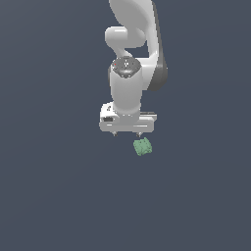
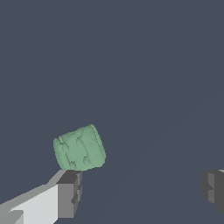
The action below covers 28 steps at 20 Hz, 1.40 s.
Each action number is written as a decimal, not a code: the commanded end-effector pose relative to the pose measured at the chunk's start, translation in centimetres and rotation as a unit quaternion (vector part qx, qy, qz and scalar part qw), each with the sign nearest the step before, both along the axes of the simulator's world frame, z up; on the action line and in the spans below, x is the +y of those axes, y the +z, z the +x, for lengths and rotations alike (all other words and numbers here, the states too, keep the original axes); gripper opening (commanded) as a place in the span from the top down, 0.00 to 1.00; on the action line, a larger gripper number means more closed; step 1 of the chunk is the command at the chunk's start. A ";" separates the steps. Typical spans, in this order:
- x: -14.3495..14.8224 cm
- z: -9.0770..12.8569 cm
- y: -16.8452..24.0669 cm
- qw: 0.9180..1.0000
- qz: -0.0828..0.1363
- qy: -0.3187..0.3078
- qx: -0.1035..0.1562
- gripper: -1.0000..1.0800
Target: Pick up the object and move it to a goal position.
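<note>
The object is a small pale-green lumpy block point(image 1: 142, 147) with ridged sides, lying on the dark grey floor. My white gripper point(image 1: 126, 134) hangs just above it, its jaws spread wide, with nothing between them. In the exterior view the block lies a little below the fingertip on the exterior view's right, off the gripper's middle. In the wrist view the block point(image 2: 79, 148) sits just beyond one dark fingertip point(image 2: 70, 192), not between the two; the other fingertip point(image 2: 214, 188) is far across the frame.
The white arm point(image 1: 132, 59) rises behind the gripper to the frame's top. Plain dark grey floor point(image 1: 59, 186) surrounds everything; no goal marker or other object shows.
</note>
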<state>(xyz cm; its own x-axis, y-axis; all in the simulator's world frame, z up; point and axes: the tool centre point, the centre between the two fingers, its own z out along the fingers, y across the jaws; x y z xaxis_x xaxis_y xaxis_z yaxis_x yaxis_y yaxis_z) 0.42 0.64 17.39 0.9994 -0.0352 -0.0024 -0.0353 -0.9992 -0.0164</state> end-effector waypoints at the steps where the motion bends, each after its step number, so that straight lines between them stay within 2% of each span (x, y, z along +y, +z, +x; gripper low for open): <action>1: 0.0 0.0 0.0 1.000 0.000 0.000 0.000 0.04; 10: -1.3 -1.0 -1.6 0.999 0.010 -0.035 0.020 0.04; 15: -1.2 -1.0 -1.6 0.999 0.010 -0.032 0.019 0.04; 23: 2.0 -1.1 -4.1 0.999 0.001 0.044 0.012 0.04; 28: 5.4 -1.5 -6.6 0.992 -0.006 0.124 0.004 0.04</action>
